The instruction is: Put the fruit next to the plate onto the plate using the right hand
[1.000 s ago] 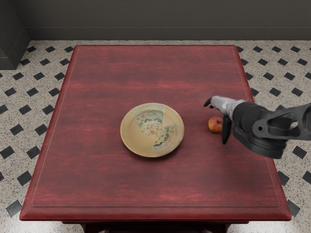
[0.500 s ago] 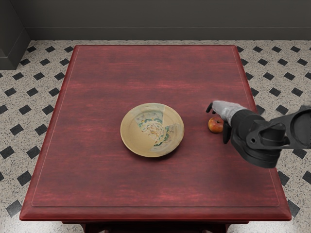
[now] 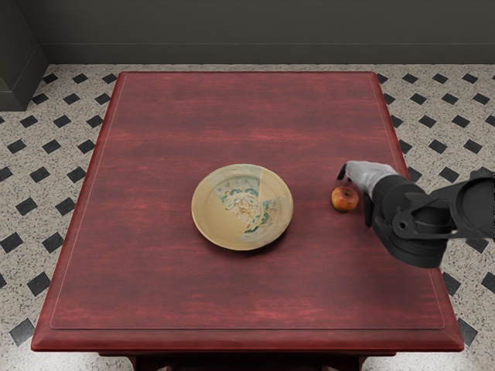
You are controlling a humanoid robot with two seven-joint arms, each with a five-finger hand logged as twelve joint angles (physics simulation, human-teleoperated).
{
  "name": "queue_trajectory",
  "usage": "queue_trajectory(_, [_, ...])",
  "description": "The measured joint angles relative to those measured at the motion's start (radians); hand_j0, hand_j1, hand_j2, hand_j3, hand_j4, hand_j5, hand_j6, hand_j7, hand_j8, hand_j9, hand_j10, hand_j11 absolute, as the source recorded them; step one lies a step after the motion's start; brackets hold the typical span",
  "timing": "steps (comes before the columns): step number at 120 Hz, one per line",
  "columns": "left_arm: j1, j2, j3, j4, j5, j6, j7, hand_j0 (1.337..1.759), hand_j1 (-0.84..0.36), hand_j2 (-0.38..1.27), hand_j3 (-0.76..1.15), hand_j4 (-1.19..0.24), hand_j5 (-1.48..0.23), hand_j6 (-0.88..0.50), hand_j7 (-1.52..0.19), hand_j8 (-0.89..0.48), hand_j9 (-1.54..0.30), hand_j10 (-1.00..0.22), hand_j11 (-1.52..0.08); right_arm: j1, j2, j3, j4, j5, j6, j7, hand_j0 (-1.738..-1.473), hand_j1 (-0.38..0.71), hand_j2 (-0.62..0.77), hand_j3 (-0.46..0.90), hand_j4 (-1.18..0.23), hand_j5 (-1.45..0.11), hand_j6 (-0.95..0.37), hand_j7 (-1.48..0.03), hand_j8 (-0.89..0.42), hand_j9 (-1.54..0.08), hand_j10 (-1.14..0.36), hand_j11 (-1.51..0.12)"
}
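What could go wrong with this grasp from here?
1. The right hand is beside the fruit with fingers open and not around it. The fruit is round, so a nudge while closing could roll it across the table.
2. The plate looks shallow, so a fruit released too high might roll off.

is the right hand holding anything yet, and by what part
Nothing held: the right hand is open beside the fruit, which sits on the table.
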Motion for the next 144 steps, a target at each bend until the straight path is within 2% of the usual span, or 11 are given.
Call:
queue_trajectory(45, [0.000, 0.000, 0.000, 0.000, 0.000, 0.000, 0.000, 1.658, 0.35, 0.00, 0.00, 0.00, 0.00, 0.00, 0.00, 0.00, 0.00, 0.00, 0.00, 0.006, 0.067, 0.012, -0.034, 0.003, 0.000, 0.000, -1.658, 0.00, -0.06, 0.00, -0.29, -0.38, -0.29, -0.38, -0.29, -0.38, -0.29, -0.38])
queue_trajectory(70, [0.000, 0.000, 0.000, 0.000, 0.000, 0.000, 0.000, 1.658, 0.35, 0.00, 0.00, 0.00, 0.00, 0.00, 0.00, 0.00, 0.00, 0.00, 0.00, -0.001, 0.076, 0.008, -0.040, 0.003, 0.000, 0.000, -1.658, 0.03, -0.06, 0.00, -0.32, -0.42, -0.32, -0.42, -0.32, -0.42, -0.32, -0.42])
queue_trajectory(144, [0.000, 0.000, 0.000, 0.000, 0.000, 0.000, 0.000, 1.658, 0.35, 0.00, 0.00, 0.00, 0.00, 0.00, 0.00, 0.00, 0.00, 0.00, 0.00, -0.021, 0.074, 0.003, -0.043, 0.003, 0.000, 0.000, -1.658, 0.24, -0.09, 0.00, -0.50, -0.64, -0.49, -0.64, -0.47, -0.65, -0.49, -0.65])
